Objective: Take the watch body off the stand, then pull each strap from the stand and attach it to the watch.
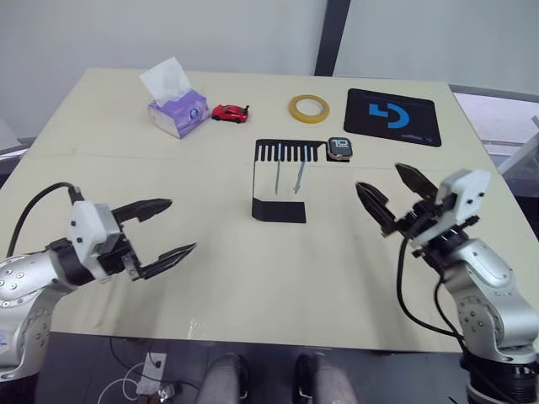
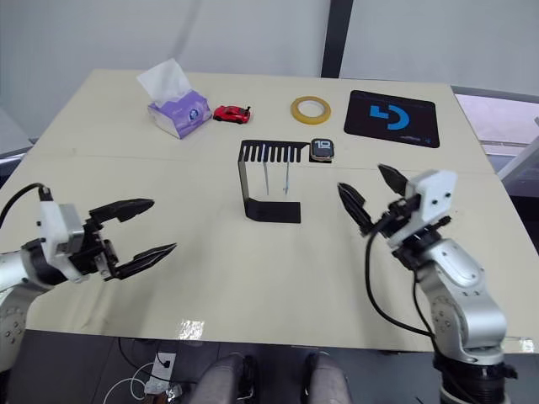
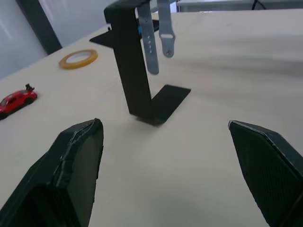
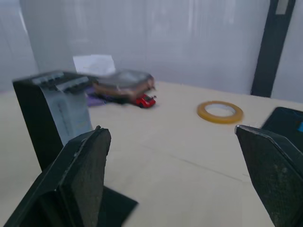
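1. Left eye view showed the small rounded-square dark-screened watch body [image 1: 339, 148] resting on the thin black metal stand's [image 1: 279, 179] right end.
2. Right end effector [image 1: 394, 195], released, sat nearer, just below-right; left end effector [image 1: 162, 236] also released.

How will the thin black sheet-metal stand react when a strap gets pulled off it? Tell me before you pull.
The thin black sheet-metal stand looks light, with a tall upright on a small flat foot, so it may tip or slide. The two pale grey-blue straps hang limp from its slotted top, so they probably flex. Bracing the stand with the open left gripper seems prudent.
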